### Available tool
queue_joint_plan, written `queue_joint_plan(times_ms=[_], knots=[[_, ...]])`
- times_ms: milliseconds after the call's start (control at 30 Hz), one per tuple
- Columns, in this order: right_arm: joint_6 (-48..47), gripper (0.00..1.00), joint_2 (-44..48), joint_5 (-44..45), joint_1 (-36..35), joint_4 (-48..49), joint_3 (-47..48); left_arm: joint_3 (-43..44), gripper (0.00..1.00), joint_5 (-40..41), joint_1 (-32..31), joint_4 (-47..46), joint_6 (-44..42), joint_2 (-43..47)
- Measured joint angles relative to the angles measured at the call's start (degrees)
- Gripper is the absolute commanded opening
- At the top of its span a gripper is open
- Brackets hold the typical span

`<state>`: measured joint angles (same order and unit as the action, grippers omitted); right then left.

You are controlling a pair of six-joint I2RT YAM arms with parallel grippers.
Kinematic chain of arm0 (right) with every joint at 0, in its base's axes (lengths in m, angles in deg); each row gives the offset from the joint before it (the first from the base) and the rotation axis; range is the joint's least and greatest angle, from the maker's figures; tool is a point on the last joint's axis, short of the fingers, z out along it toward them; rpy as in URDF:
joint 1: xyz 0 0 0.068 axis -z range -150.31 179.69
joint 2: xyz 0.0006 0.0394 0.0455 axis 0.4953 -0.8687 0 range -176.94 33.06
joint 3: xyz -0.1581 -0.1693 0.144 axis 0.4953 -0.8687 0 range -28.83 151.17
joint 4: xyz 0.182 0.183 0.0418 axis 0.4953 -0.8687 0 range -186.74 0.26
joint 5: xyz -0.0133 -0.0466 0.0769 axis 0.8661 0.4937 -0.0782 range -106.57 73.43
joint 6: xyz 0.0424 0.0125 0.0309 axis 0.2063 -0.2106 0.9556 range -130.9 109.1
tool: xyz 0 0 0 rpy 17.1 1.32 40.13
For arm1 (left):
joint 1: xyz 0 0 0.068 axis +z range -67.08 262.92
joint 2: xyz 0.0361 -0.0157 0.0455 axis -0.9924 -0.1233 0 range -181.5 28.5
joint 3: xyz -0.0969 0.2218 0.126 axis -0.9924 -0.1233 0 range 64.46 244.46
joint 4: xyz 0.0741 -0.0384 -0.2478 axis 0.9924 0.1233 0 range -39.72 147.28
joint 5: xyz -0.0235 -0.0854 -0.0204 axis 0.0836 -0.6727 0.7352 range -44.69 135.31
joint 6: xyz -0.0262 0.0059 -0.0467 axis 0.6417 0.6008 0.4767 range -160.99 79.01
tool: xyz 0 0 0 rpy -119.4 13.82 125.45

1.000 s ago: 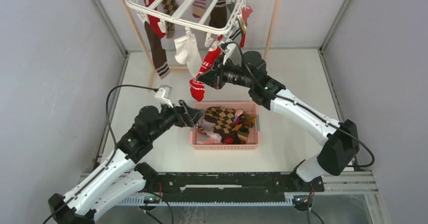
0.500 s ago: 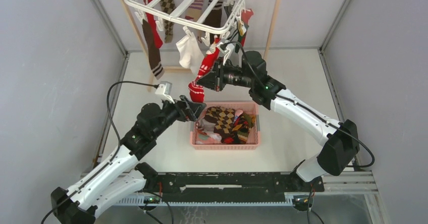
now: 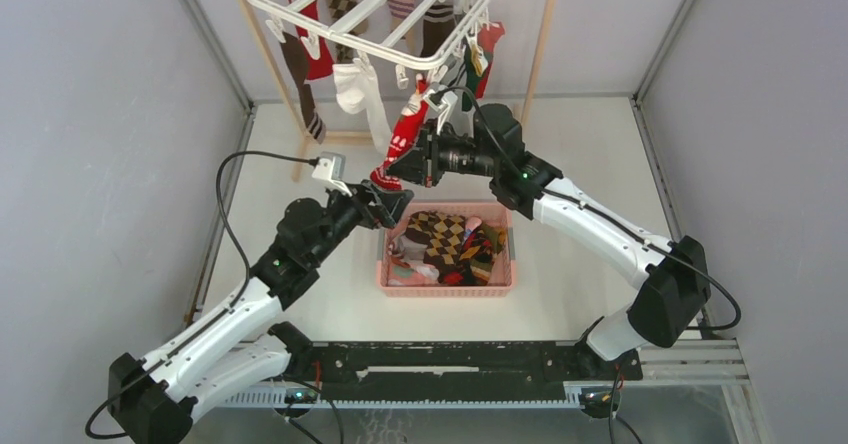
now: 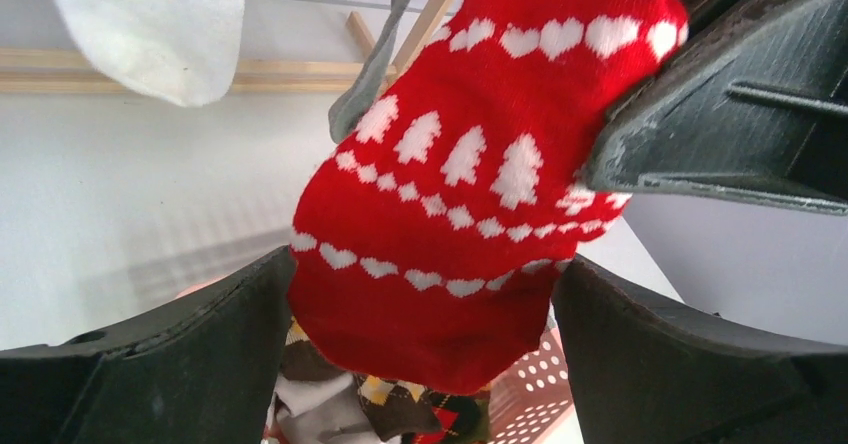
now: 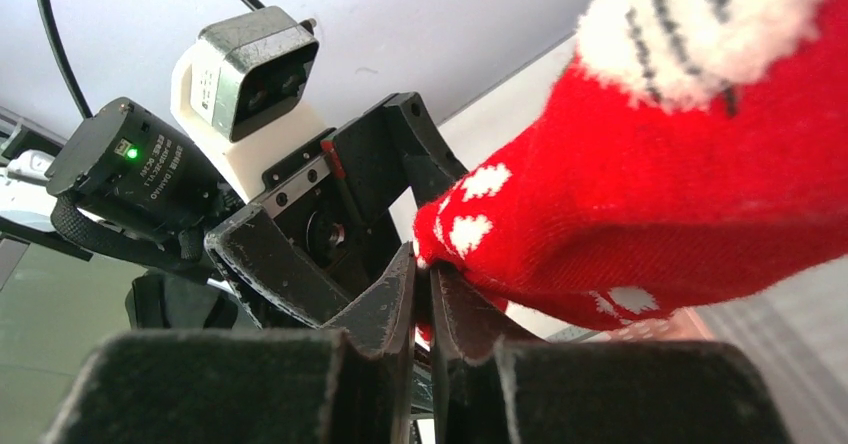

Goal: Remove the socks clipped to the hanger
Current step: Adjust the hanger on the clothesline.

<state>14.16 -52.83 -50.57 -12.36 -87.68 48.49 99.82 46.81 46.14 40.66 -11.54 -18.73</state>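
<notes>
The white hanger (image 3: pixel 300 16) hangs at the top with several socks clipped to it. One is a red sock (image 3: pixel 408 124) with white hearts and trees, hanging from a front clip. My right gripper (image 3: pixel 398 162) is shut on its lower part; in the right wrist view the fingertips (image 5: pixel 425 284) pinch the edge of the red sock (image 5: pixel 680 204). My left gripper (image 3: pixel 395 202) is open just below. In the left wrist view the toe of the red sock (image 4: pixel 470 214) hangs between its spread fingers (image 4: pixel 170 364), with the left gripper (image 4: pixel 420 364) not closed on it.
A pink basket (image 3: pixel 500 286) holding several loose socks stands under both grippers. A white sock (image 3: pixel 360 92), a dark brown sock (image 3: pixel 298 79) and others hang on the hanger. Wooden rack poles (image 3: pixel 545 34) rise behind, and grey walls close in on both sides.
My left gripper has risen and moved forward until its open fingers surround the red sock's toe. The right gripper has shifted slightly back with the sock, and the hanger has swung.
</notes>
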Motion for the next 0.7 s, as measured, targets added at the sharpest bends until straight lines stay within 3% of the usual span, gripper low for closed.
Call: queue_joint_plan(times_ms=[133,200,267,400,467,700], knots=[[0.0,0.14,-0.5,-0.2,-0.4,-0.3,0.0,0.2,0.58,0.2,0.0,-0.6,-1.0,-0.3],[0.0,0.14,-0.7,-0.2,-0.5,-0.5,0.0,0.2,0.48,0.3,-0.1,-0.7,-1.4,-0.4],[0.0,0.14,-0.8,-0.2,-0.5,-0.7,0.0,0.5,0.25,0.3,-0.1,-0.5,-1.9,-0.6],[0.0,0.14,-0.9,-0.2,-0.5,-0.8,0.0,1.5,0.13,0.2,-0.2,-0.4,-2.4,-1.4],[0.0,0.17,-1.0,-0.2,-0.5,-0.8,0.0,1.9,0.12,0.0,-0.2,-0.2,-2.5,-1.6],[-0.2,0.41,-1.0,0.2,-0.5,-2.4,0.0,2.9,0.13,0.1,-0.2,1.4,-2.5,-1.8]])
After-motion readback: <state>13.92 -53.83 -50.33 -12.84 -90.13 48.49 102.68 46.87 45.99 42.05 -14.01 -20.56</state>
